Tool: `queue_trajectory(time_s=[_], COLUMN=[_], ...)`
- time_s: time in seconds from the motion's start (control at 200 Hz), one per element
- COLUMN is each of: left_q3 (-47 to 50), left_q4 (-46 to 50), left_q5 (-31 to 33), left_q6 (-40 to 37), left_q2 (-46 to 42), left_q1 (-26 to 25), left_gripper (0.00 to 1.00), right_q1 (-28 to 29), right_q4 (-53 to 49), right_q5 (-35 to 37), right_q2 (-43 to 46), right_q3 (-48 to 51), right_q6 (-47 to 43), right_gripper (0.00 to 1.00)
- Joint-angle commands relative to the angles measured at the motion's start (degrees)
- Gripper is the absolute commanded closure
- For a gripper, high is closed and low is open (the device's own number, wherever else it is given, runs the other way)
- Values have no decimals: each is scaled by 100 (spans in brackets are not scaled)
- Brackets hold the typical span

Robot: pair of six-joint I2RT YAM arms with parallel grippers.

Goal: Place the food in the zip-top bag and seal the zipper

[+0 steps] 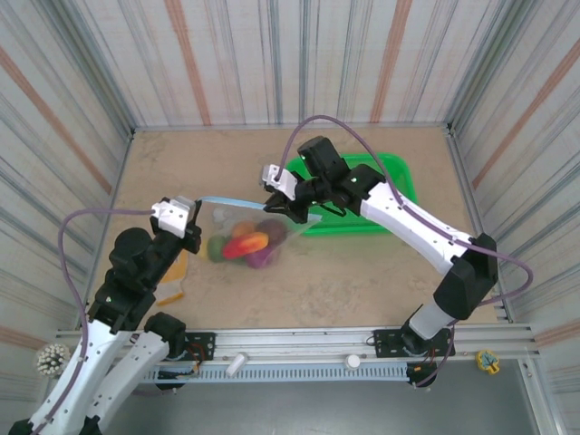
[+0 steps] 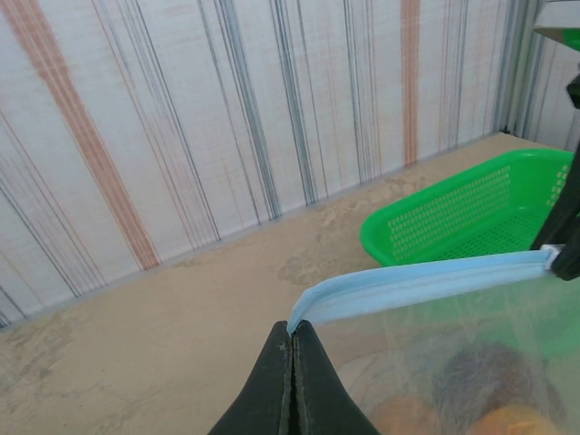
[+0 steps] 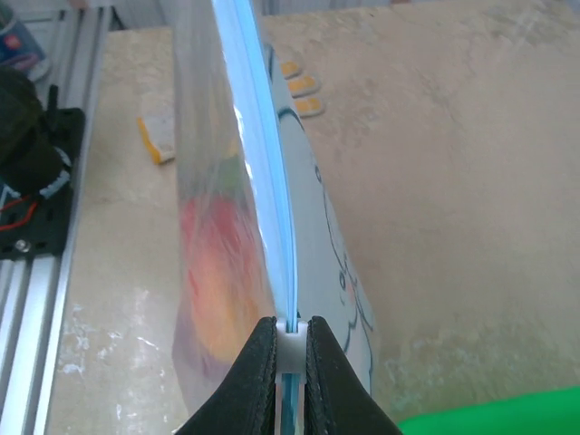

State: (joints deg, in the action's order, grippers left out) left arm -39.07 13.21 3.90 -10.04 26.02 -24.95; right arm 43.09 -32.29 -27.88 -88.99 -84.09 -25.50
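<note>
The zip-top bag (image 1: 256, 231) hangs stretched between both grippers above the table, with the food (image 1: 245, 245) inside as red, orange, green and purple lumps. Its zipper (image 1: 231, 201) runs taut as a pale blue strip. My left gripper (image 1: 199, 205) is shut on the strip's left end; in the left wrist view the gripper (image 2: 292, 324) pinches the zipper (image 2: 417, 283) at its corner. My right gripper (image 1: 277, 207) is shut on the white slider (image 3: 290, 343) riding the zipper (image 3: 265, 136); the gripper (image 3: 290, 326) has blurred food (image 3: 213, 272) beside it.
A green mesh basket (image 1: 399, 177) stands behind the right arm, seen again as the basket (image 2: 453, 217) just past the bag. A yellow glove (image 1: 172, 276) lies by the left arm. Striped walls enclose the table on three sides; a metal rail (image 1: 362, 344) runs along the near edge.
</note>
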Motion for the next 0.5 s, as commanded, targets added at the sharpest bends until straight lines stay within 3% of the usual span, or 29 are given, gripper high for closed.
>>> queue_trajectory(time_s=[0.0,0.496], left_q3=[-22,90], left_q4=[-698,-596], left_q5=[698,1067], left_q6=[165,283], left_q2=[-179,-233], left_q1=[139,210], left_gripper=[100,100], right_q1=[-246,-666], right_q4=[-262,-146], right_q5=[736,1464], right_q2=[321,1195], right_q3=[355,1503], right_q6=[388,773], right_gripper=[95,93])
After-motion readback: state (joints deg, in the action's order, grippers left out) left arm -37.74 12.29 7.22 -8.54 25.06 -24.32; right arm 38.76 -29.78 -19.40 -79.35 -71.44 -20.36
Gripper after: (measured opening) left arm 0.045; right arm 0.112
